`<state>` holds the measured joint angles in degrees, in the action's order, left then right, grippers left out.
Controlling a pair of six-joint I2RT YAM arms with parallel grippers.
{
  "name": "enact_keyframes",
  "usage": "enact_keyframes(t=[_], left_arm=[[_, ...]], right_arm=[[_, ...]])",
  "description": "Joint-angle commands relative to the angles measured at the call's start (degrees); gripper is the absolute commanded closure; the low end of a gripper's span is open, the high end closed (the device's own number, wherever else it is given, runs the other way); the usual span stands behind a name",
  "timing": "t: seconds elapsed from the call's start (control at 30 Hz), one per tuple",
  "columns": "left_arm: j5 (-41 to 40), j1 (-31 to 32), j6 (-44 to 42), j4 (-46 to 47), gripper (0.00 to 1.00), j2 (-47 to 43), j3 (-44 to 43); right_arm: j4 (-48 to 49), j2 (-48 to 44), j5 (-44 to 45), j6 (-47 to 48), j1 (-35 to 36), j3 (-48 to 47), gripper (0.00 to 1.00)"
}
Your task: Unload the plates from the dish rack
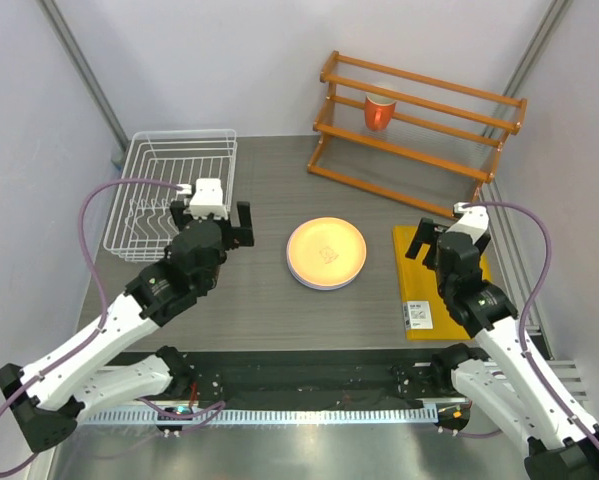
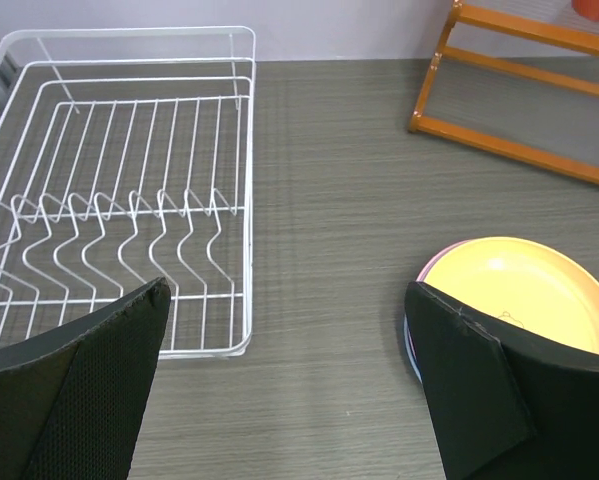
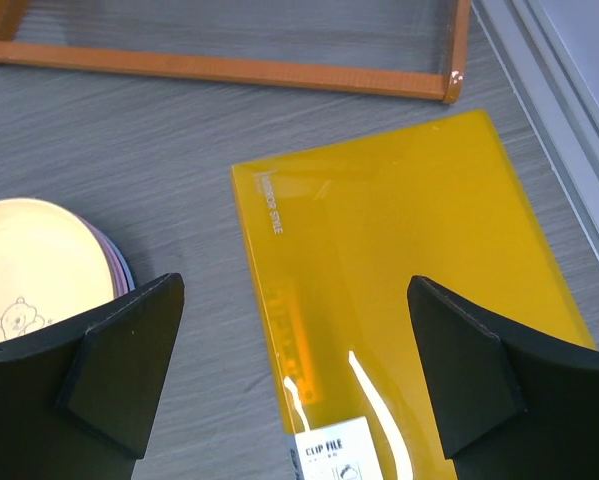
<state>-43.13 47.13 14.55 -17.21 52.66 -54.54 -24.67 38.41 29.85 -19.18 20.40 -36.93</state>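
Left end effector [image 2: 287, 330] and right end effector [image 3: 297, 300] stand wide apart, holding nothing. The plates [image 1: 326, 253] lie stacked flat, faces up, between them. The dish rack [image 1: 179, 133] sits ahead-left of the left end effector, long axis pointing away from it.

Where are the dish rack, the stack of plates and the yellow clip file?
dish rack [image 1: 179, 158], top external view, on its bare wire floor.
stack of plates [image 1: 326, 252], top external view, centre of its orange-yellow top face.
yellow clip file [image 3: 409, 260], right wrist view, middle of its cover.
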Motion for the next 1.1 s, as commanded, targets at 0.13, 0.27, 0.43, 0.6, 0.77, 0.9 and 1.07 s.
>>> enact_keyframes(t=[0.13,0.27,0.43,0.6,0.77,0.9,1.07], left_arm=[[-1.78,-0.02,1.8,0.87,0.01,-8.8,3.83],[-1.95,-0.03,1.98,-0.19,0.0,-9.6,3.92],[-2.13,0.06,2.15,-2.29,0.01,-6.26,1.82],[-1.51,-0.03,1.89,-2.56,0.0,-4.5,0.32],[-2.04,-0.03,0.75,-3.0,0.01,-4.24,-0.91],[-2.13,-0.03,0.57,-3.44,0.01,-4.59,-0.92],[-1.78,-0.02,0.66,-3.62,0.01,-4.76,-1.0]], right_arm=[[9.11,1.49,3.82,2.13,0.08,3.18,0.0],[9.37,1.93,3.29,2.92,0.08,3.09,0.0],[9.64,2.19,2.41,3.18,0.08,3.09,0.0],[10.86,2.63,1.88,3.18,0.08,3.61,0.0],[11.66,3.24,2.23,4.33,0.08,3.71,0.0],[11.92,3.86,1.8,4.5,0.08,3.88,0.0],[12.53,3.78,1.62,4.94,0.16,3.97,0.0]])
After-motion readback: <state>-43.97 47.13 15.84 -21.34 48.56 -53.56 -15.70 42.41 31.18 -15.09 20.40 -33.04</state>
